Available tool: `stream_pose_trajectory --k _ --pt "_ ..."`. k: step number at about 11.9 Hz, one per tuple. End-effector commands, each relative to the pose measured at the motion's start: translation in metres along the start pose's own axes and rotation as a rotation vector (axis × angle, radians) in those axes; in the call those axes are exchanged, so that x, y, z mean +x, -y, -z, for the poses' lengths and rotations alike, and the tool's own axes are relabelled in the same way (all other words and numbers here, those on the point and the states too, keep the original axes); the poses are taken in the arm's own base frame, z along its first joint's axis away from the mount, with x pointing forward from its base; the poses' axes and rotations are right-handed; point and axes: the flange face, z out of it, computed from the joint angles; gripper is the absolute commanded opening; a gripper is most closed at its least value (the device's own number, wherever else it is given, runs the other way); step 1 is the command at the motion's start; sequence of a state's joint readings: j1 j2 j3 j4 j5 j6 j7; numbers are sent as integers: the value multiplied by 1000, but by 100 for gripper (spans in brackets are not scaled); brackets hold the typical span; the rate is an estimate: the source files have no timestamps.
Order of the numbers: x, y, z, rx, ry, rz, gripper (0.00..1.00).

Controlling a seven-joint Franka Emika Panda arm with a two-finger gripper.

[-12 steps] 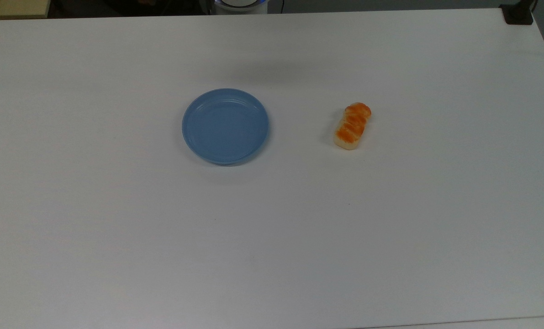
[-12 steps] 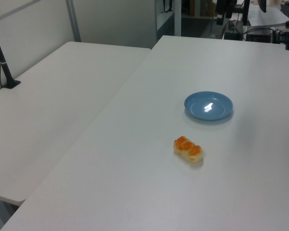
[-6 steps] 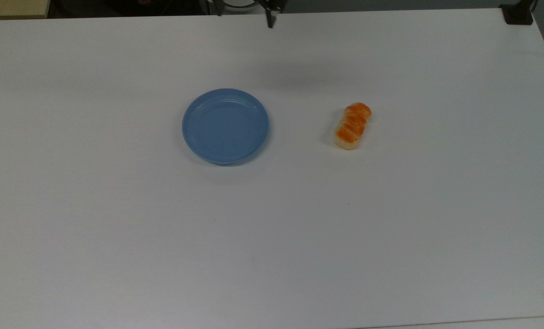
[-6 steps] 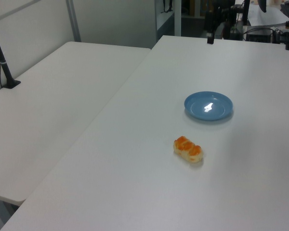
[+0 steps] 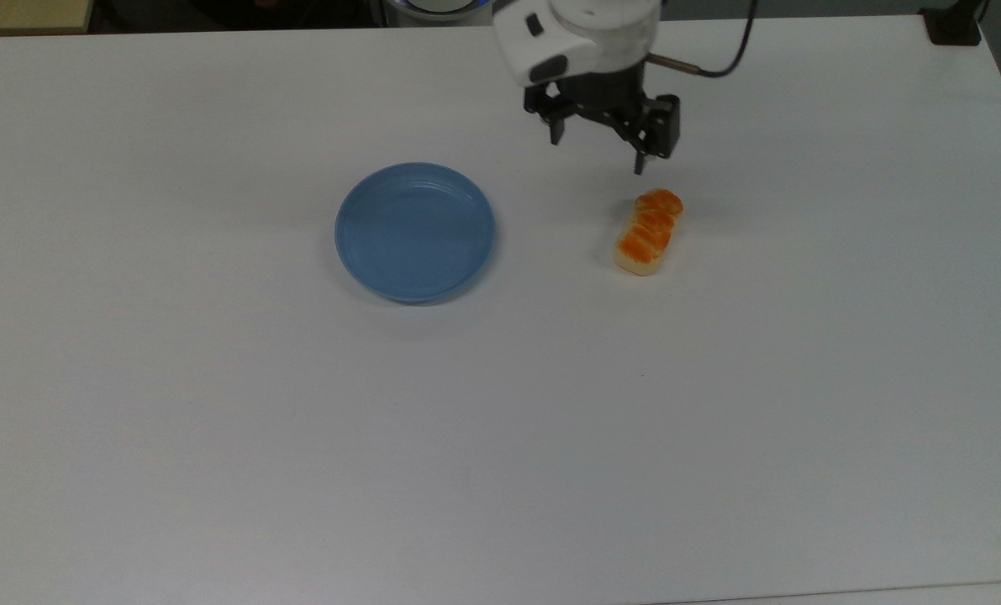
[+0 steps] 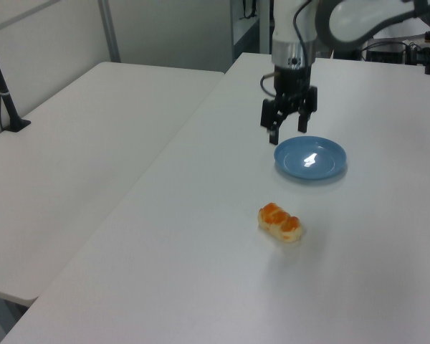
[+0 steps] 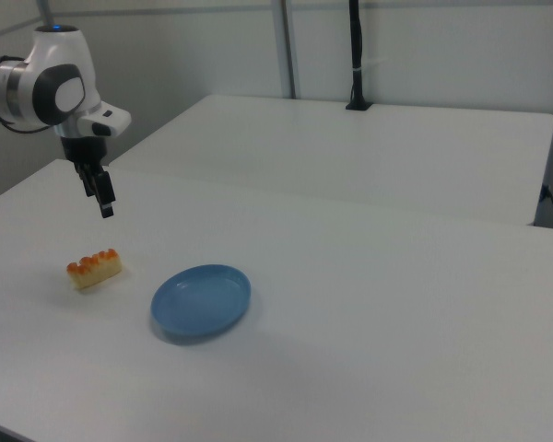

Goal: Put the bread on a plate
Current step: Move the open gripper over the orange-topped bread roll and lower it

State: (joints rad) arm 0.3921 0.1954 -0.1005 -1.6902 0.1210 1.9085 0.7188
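Bread (image 5: 648,233) lies loose mid-surface (image 5: 500,437), well apart from the plate (image 5: 414,232), while the pincer (image 5: 597,144) hangs spread wide and empty above it toward the far edge, apparently lining up a grasp.

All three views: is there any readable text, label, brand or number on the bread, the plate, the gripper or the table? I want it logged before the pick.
None can be read.
bread: no label, just its orange-brown top and pale sides.
plate: plain light blue, no print.
gripper: dark fingers under a white housing, no marking legible.
table: plain white, no sign or sticker.
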Motion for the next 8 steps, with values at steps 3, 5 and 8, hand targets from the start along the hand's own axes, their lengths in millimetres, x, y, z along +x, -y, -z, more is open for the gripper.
stream_pose_trajectory --k 3,5,8 --pt "-36 51 -67 -69 -31 -29 100" --pt "-41 64 -101 -104 -44 -36 100" --pt "-47 74 -124 -110 -51 -35 100"
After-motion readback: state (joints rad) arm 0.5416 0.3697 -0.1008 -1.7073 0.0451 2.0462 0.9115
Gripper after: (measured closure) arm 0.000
